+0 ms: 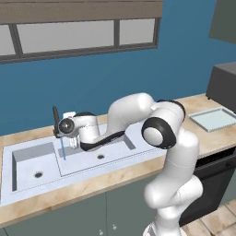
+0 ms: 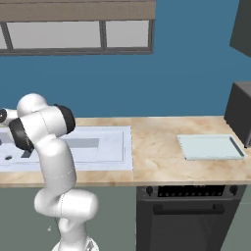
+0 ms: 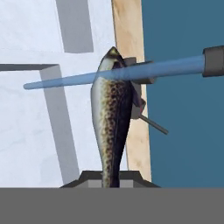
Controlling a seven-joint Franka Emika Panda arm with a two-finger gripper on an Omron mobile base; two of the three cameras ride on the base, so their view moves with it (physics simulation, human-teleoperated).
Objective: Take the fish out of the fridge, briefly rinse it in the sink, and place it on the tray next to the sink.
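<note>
Left base view: the white arm reaches from the lower right toward the centre left of the frame, where the gripper point(image 1: 73, 143) hangs over the white sink point(image 1: 27, 184), just beside the dark faucet point(image 1: 56, 120). A thin blue water stream point(image 1: 62, 150) runs down below the hand into the sink.

Hand view: the two dark fingertips point(image 3: 89, 177) at the bottom centre are pressed together on the tail end of the fish point(image 3: 111, 118), which extends upward through the middle of the frame, its speckled dark back to the right and its pale belly to the left. The water stream point(image 3: 109, 75) leaves the faucet spout point(image 3: 214, 61) at the upper right and crosses the fish near its head. Behind the fish lie the sink basin point(image 3: 26, 131) at left and the wooden counter point(image 3: 129, 30) at upper centre.

Right base view: the pale blue-grey tray point(image 2: 211, 147) lies on the counter at centre right, well apart from the sink point(image 2: 98, 147) at left.
</note>
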